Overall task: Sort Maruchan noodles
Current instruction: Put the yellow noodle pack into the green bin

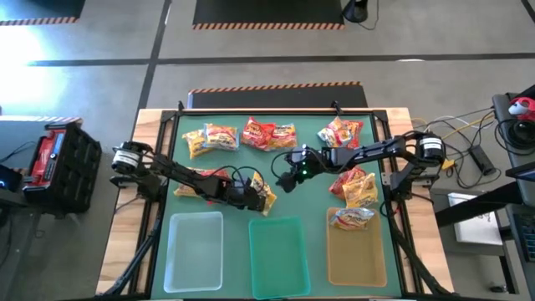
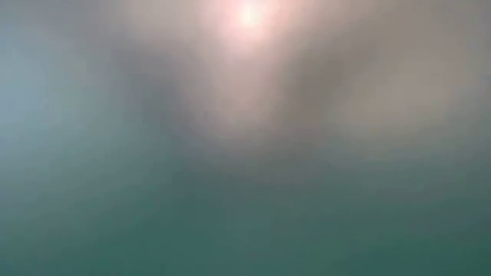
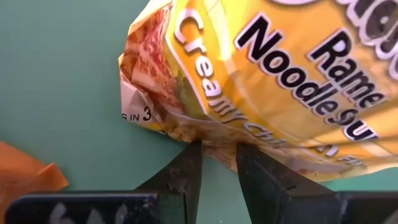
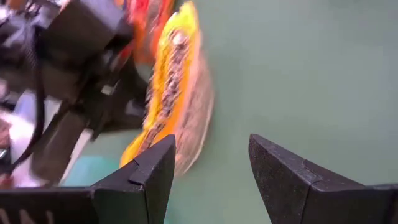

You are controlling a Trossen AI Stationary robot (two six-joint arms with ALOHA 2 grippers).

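Left gripper (image 1: 256, 197) was clamped on the edge of a yellow packet (image 1: 267, 192), just past the far end of the teal tray (image 1: 278, 255). In the left wrist view the two fingers (image 3: 189, 171) were seen pinching the packet's (image 3: 280, 74) crinkly seam, and a corner of an orange packet (image 3: 31, 177) was shown close by. That pinch could not be seen from above. The right gripper (image 1: 292, 173) was held a little farther from the teal tray, with its jaws apart and nothing between them (image 4: 211, 140). In its wrist view the yellow packet (image 4: 174, 81) was seen side-on, tipped up. Only a green and pink blur was shown in the low view.

About twelve noodle packets were counted, though some overlapped. One packet (image 1: 351, 217) was lying in the amber tray (image 1: 355, 263), beside the teal tray on the right arm's side. The others were spread over the green mat (image 1: 305, 209) past the teal tray. Three trays were counted; the clear tray (image 1: 196, 251) was placed on the teal tray's other side.

The mat was laid on a wooden table (image 1: 150, 125). A grey floor (image 1: 251, 71), a black crate (image 1: 54, 155) and cables (image 1: 476, 142) were seen around it.
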